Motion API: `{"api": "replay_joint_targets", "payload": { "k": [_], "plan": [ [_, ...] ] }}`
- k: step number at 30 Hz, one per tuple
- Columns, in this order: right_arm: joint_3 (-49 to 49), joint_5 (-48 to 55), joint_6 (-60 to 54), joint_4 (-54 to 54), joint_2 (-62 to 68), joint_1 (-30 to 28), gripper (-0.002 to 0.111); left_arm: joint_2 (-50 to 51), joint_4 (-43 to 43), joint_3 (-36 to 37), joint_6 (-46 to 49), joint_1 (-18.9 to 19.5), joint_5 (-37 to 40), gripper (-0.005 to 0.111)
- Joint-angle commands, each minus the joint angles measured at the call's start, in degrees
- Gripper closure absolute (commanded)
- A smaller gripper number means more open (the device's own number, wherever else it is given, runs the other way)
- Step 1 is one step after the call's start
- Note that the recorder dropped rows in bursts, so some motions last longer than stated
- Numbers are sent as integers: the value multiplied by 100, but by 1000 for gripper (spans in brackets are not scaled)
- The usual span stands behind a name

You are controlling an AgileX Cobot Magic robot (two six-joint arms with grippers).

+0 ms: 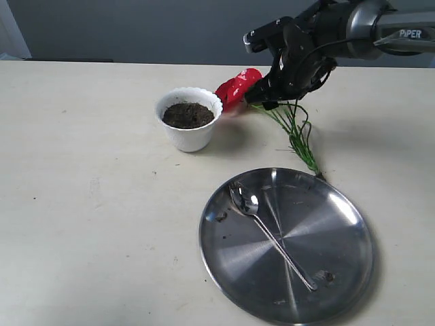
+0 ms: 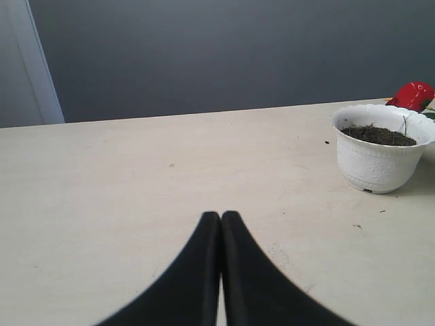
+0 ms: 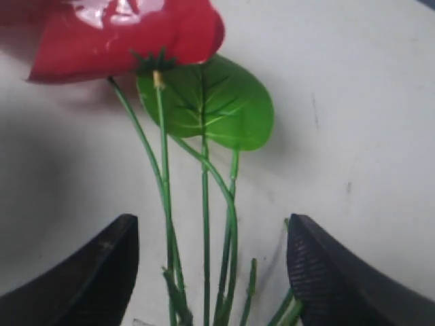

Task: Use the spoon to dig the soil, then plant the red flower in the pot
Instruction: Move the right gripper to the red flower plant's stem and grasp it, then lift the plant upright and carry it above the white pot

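The white pot (image 1: 189, 119) stands on the table with dark soil (image 1: 187, 115) filling its mouth; the left wrist view also shows the pot (image 2: 380, 156) and soil (image 2: 378, 136). The red flower (image 1: 238, 87) lies on the table just right of the pot, its green stems (image 1: 296, 136) running toward the plate. My right gripper (image 1: 266, 95) hangs open over the stems, a finger on either side of the stems (image 3: 204, 231), below the red bloom (image 3: 129, 34) and green leaf (image 3: 211, 102). The silver spoon (image 1: 272, 234) lies in the steel plate (image 1: 340, 272). My left gripper (image 2: 221, 217) is shut and holds nothing.
The large round steel plate sits at the front right with a few soil crumbs (image 1: 325, 276) on it. A grey wall (image 1: 136, 27) rises behind the table's far edge.
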Motion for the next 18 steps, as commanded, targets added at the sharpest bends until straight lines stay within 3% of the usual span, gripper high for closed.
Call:
{"api": "replay_joint_targets", "payload": {
  "k": [1, 7, 9, 10, 12, 18],
  "plan": [
    [-55, -33, -192, 193, 217, -19, 47, -30, 0, -12, -22, -16, 0, 106],
    [-55, -45, -201, 182, 561, -19, 51, -30, 0, -12, -22, -16, 0, 106],
    [-55, -45, -189, 182, 599, -19, 71, -30, 0, -12, -22, -16, 0, 106],
    [-55, -55, -173, 182, 599, -19, 91, -30, 0, -12, -22, -16, 0, 106],
    [-55, -109, -164, 182, 549, -19, 108, -30, 0, -12, -22, -16, 0, 106],
    [-55, -284, -49, 157, 265, -19, 108, -30, 0, -12, -22, -16, 0, 106]
  ]
}}
